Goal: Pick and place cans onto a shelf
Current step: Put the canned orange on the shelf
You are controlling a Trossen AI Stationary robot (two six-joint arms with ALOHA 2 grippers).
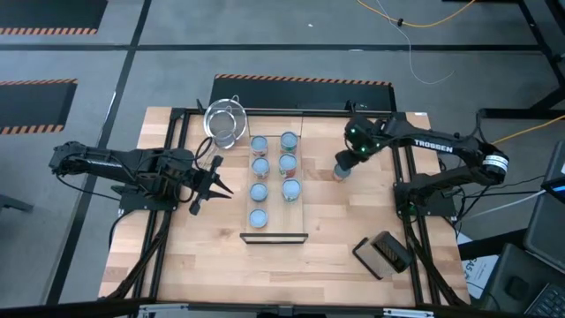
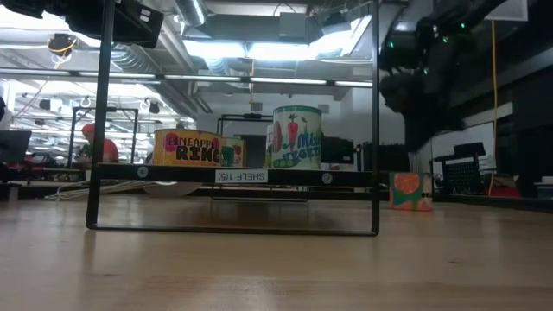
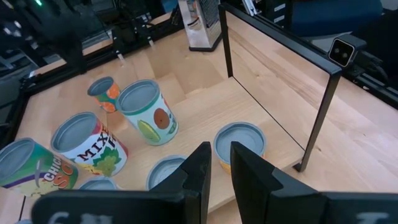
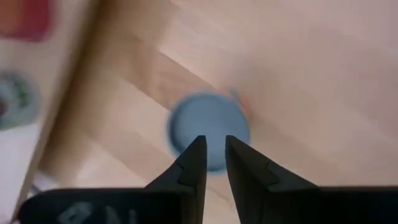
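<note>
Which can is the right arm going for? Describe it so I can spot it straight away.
Find the shelf in the middle of the table, with seven cans standing on it in two rows. Look off its right side to the bare wood under the right gripper. The lone can there is the one: the only can off the shelf.

A robotics lab: exposed ceiling ducts (image 2: 130,60), hazard-striped floor tape (image 1: 300,79), trailing cables (image 1: 415,19).
</note>
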